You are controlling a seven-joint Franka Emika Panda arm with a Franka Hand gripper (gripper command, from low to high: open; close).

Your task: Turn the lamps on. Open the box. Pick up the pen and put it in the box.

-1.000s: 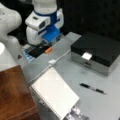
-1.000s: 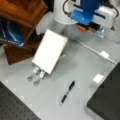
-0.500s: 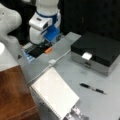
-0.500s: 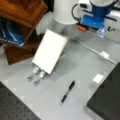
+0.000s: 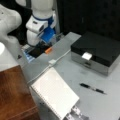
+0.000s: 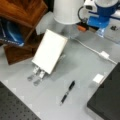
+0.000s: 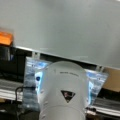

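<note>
Gripper [image 5: 47, 35] sat near worktop [image 5: 75, 70] back edge, aperture couldn't be told, box [image 5: 98, 51] lid down, pen [image 5: 93, 88] lay on worktop in front of box, notebook [image 5: 56, 96] nearby.

Arm [image 5: 41, 23] shifted slightly toward a front view's left, at table's far edge

Grey desk [image 5: 75, 72] bearing closed box [image 5: 97, 51], pen [image 5: 92, 88], white notebook [image 5: 55, 93], white cable [image 5: 58, 58] and, apparently, a wooden cabinet [image 5: 15, 92].
</note>
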